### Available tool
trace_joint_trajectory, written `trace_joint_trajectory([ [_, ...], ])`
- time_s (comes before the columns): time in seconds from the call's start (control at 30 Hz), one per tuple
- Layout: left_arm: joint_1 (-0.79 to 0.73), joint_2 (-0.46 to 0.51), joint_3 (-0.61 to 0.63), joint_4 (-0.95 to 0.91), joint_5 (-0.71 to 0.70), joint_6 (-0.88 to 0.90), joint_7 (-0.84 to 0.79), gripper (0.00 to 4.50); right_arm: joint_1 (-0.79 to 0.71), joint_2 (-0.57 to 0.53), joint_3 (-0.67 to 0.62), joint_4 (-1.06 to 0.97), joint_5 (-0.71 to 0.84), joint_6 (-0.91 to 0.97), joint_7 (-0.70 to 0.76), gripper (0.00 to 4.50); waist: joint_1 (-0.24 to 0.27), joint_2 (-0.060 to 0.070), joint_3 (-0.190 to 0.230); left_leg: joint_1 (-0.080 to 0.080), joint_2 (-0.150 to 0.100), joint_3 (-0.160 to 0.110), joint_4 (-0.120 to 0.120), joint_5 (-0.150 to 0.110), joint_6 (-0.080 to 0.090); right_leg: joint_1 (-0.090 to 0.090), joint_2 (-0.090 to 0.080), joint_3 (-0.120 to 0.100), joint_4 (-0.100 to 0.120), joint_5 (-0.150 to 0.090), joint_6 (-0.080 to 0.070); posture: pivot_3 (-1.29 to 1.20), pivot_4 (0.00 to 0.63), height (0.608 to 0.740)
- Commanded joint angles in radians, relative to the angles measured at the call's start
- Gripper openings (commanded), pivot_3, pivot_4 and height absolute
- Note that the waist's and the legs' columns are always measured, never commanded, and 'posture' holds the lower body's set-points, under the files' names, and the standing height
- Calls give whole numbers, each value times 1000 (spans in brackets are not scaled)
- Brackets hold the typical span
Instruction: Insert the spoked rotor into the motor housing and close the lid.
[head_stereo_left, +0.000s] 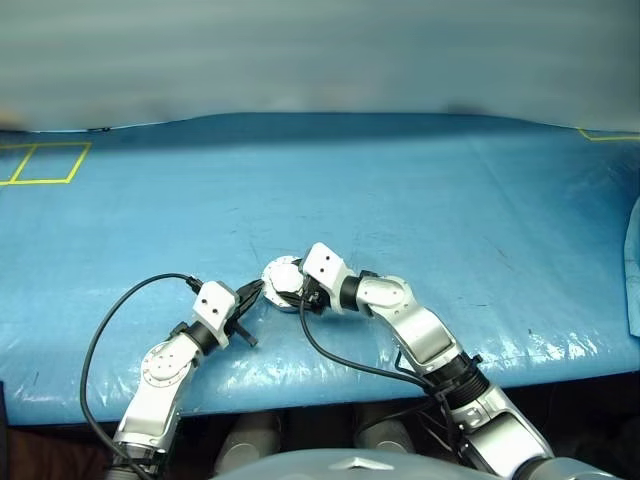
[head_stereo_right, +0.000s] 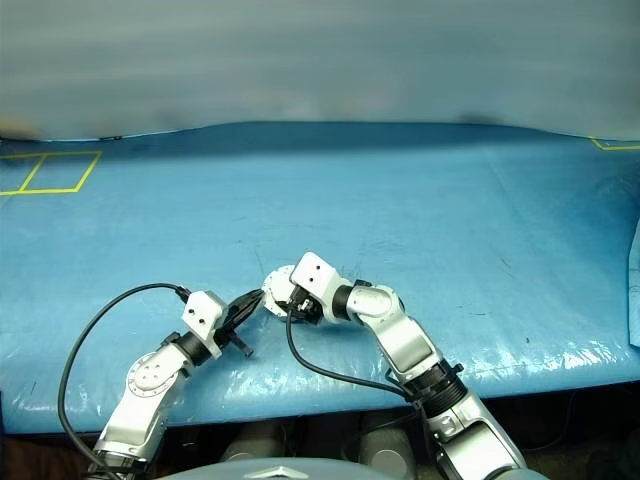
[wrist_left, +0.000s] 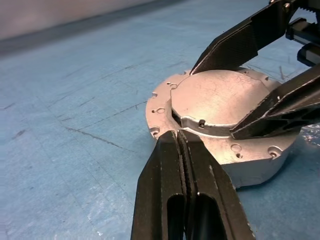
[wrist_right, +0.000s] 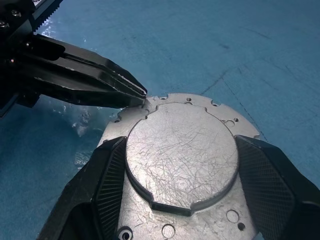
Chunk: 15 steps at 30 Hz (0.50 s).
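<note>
One round scratched metal lid (wrist_right: 182, 155), raised centre, blue wrinkled tarp (head_stereo_left: 420, 200)

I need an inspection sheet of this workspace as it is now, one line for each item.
Surface: blue tarp over the table, wrinkled and scuffed, with yellow tape squares at the far left.
Job's things: motor housing lies on the tarp with the lid closed on top, its smooth side up; spoked rotor not visible.
Clutter: nothing seen.
Grippers: right gripper has its jaws on either side of the lid; left gripper, jaws shut, has its tip at the lid's edge.
Cables: a black cable loops by the left arm, another by the right.
Surroundings: pale wall beyond the table.
</note>
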Motion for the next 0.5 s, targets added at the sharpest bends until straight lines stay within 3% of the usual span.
trace_joint_trajectory([
  [0.03, 11, 8, -20, -8, 10, 21, -15, 41, 13, -17, 8, 22, -20, 33, 2, 3023, 0, 0, 0, 0, 0, 0, 0, 0, 0, 0, 0, 0, 0, 0, 0, 0, 150, 740],
  [0.23, 21, 10, -28, -23, -8, 37, -38, 41, 21, -16, -9, 0, 2, 50, 5, 3023, 3, 0, 0, 0, 0, 0, 0, 0, 0, 0, 0, 0, 0, 0, -1, 0, 150, 740],
  [0.37, 23, 13, -31, -28, -10, 42, -44, 0, 38, -16, -18, -35, 33, 55, 28, 4322, 8, 0, 0, 0, 0, 0, -1, 0, 0, 0, 0, 0, -1, -1, -1, 0, 150, 740],
  [0.5, 23, 12, -33, -30, -7, 42, -45, 0, 47, -9, -46, -65, 68, 65, 31, 4480, 9, 0, 0, 0, 0, 0, -1, -1, -1, 0, 0, 0, -1, -1, -1, 0, 150, 740],
])
